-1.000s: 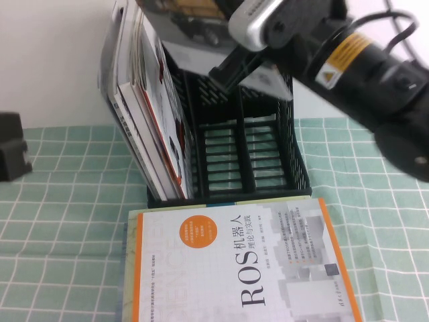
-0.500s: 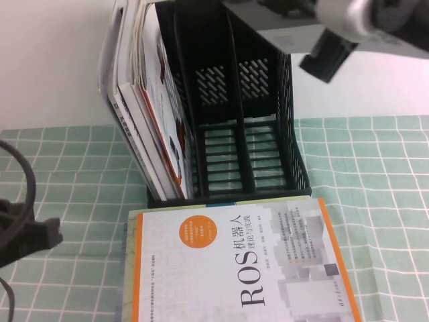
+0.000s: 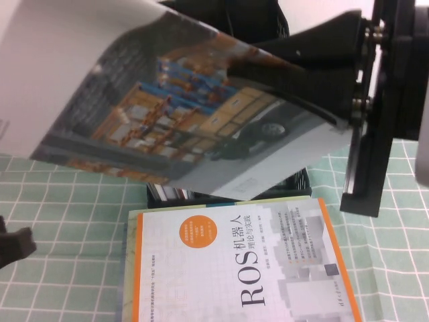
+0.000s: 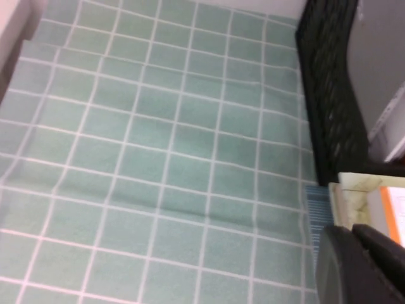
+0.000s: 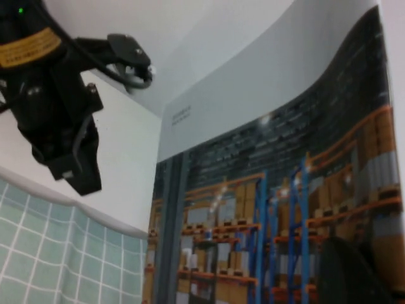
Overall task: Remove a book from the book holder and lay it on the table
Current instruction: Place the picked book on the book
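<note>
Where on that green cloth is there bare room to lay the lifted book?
The right end effector holds the book aloft. Bare table lies left of the ROS book, though the left end effector sits at its edge. Another patch lies right. The middle, before the book holder, is crowded.

bright even light, the book (image 3: 181,107) motion-blurred with small glare spots

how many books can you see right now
2. One book is held up in the air by the right gripper, covering most of the book holder. The ROS book lies flat on the table. More may be hidden. The left gripper hovers low at left.
</note>
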You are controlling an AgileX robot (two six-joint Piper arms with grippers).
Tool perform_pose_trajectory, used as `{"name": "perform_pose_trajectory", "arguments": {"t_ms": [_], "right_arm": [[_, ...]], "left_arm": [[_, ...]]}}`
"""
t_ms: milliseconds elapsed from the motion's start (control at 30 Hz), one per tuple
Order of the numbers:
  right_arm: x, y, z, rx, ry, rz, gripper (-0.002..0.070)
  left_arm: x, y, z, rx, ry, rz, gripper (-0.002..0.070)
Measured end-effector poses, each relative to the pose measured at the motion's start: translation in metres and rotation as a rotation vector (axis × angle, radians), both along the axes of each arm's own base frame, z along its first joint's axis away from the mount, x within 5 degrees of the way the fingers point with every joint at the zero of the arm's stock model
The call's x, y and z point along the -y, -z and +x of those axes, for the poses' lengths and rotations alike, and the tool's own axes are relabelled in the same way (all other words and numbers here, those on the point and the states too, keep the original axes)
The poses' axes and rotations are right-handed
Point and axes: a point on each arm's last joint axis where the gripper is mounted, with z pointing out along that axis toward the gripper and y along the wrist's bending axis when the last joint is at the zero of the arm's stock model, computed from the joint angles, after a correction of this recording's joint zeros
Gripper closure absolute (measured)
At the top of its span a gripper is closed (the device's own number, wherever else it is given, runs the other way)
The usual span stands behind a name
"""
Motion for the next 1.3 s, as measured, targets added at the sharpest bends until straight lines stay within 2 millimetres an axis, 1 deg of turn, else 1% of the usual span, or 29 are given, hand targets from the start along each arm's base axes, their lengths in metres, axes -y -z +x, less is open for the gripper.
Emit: {"name": "perform_pose_trajectory", "arguments": {"t_ms": [67, 167, 267, 333, 467, 633, 767, 900, 1000, 1033, 1100, 1167, 1300], "right_arm": [[0.003, 0.004, 0.0, 0.032, 0.026, -0.015, 0.0658], [0.01, 0.004, 0.007, 0.133, 0.144, -0.04, 0.0658], [0.022, -0.003, 0.015, 0.235, 0.317, -0.049, 0.0658], [0.033, -0.011, 0.016, 0.291, 0.424, -0.04, 0.0658], [0.058, -0.03, 0.007, 0.398, 0.593, -0.015, 0.0659], [0.092, -0.046, -0.006, 0.493, 0.832, -0.01, 0.0659], [0.119, -0.048, -0.011, 0.446, 1.03, -0.047, 0.0659], [0.137, -0.035, -0.014, 0.298, 1.159, -0.177, 0.0659], [0.143, -0.018, -0.016, 0.13, 1.182, -0.296, 0.0659], [0.142, -0.012, -0.018, 0.062, 1.153, -0.323, 0.0659], [0.137, -0.003, -0.021, -0.014, 1.081, -0.376, 0.0659], [0.129, 0.004, -0.025, -0.078, 0.97, -0.417, 0.0659], [0.111, 0.015, -0.029, -0.14, 0.76, -0.481, 0.0659]], "left_arm": [[-0.004, -0.001, -0.003, -0.001, -0.018, 0.01, 0.0678], [-0.01, -0.004, -0.009, 0.012, -0.035, 0.013, 0.0678], [-0.015, -0.007, -0.016, 0.033, -0.044, -0.003, 0.0678], [-0.019, -0.009, -0.02, 0.043, -0.051, -0.011, 0.0678], [-0.025, -0.011, -0.028, 0.056, -0.068, -0.024, 0.0678], [-0.03, -0.011, -0.034, 0.048, -0.085, -0.033, 0.0678], [-0.029, -0.01, -0.035, 0.035, -0.076, -0.039, 0.0678], [-0.029, -0.01, -0.036, 0.032, -0.07, -0.035, 0.0678], [-0.029, -0.01, -0.036, 0.032, -0.067, -0.031, 0.0678], [-0.029, -0.01, -0.036, 0.032, -0.067, -0.031, 0.0678], [-0.029, -0.01, -0.035, 0.034, -0.065, -0.03, 0.0678], [-0.029, -0.01, -0.035, 0.037, -0.062, -0.03, 0.0678], [-0.029, -0.01, -0.035, 0.038, -0.059, -0.028, 0.0678]]}}
